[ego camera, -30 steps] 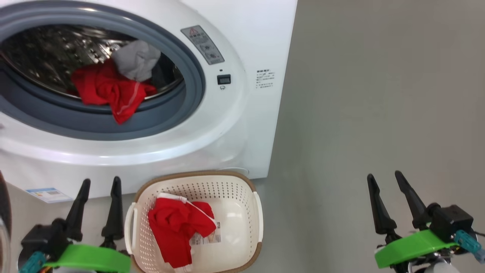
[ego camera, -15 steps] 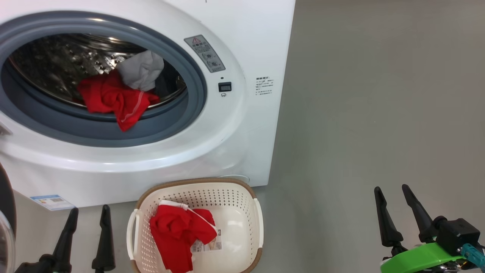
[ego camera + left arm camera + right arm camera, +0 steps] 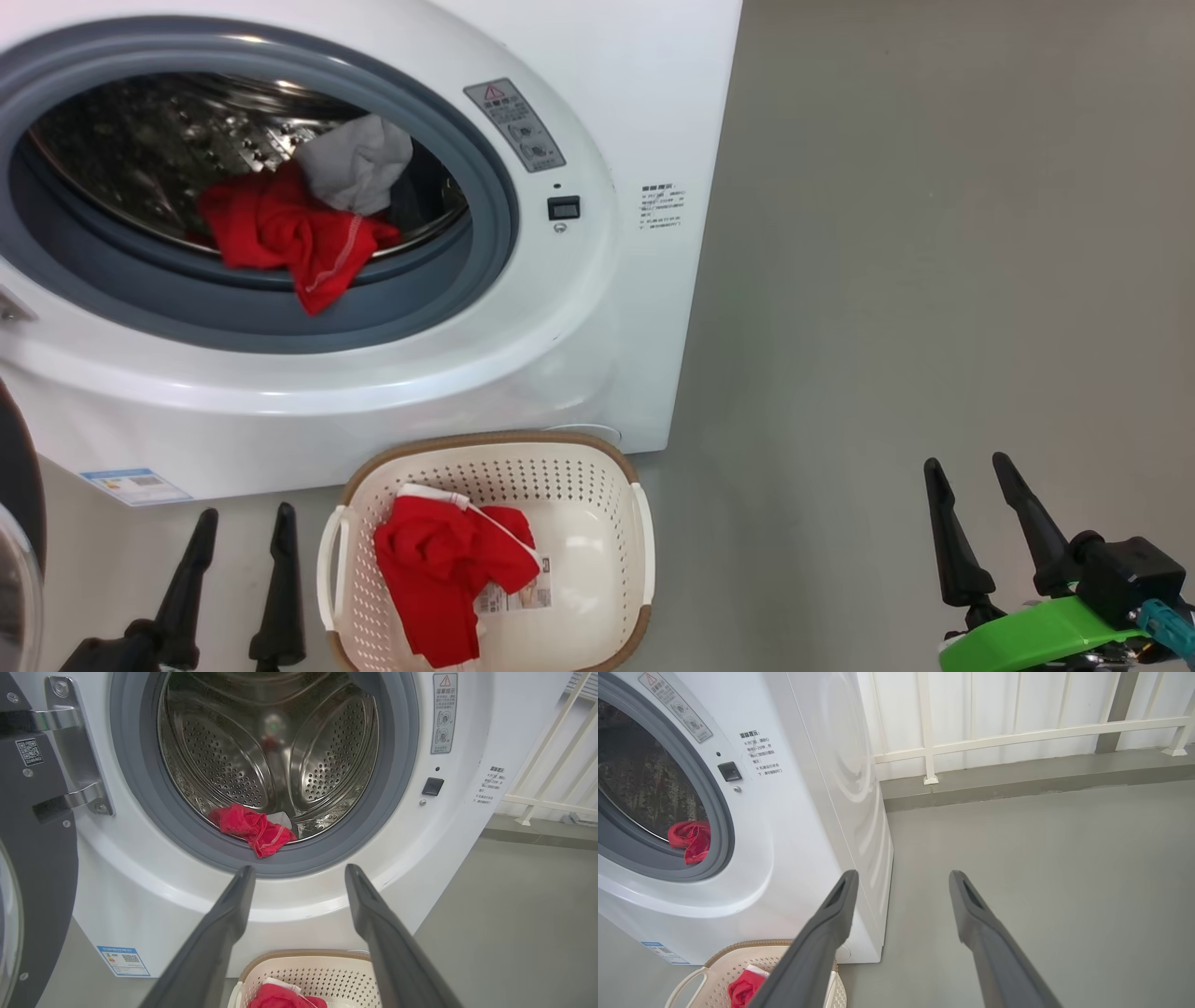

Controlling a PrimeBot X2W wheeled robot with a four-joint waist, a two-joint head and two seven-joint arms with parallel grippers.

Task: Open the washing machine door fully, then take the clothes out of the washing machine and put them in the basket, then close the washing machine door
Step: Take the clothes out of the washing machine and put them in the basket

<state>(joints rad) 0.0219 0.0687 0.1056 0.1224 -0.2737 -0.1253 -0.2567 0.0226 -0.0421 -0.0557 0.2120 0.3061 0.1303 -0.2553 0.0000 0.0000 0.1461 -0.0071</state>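
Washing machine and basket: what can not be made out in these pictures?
Glossy black round door: head view, cut by left edge.
Grey cloth in steel drum: left wrist view, mostly behind red drum garment.
Paper label in cream perforated basket: head view, partly under red basket garment.

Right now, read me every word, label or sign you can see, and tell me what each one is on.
"温馨提示", under a red warning triangle: grey label on the washing machine front.
"温馨提示:" heads the printed lines near its right edge; the rest is too small.
QR sticker on the washing machine door: digits too small.
Blue sticker at its lower corner: blurred.
Paper label in the basket: unreadable.
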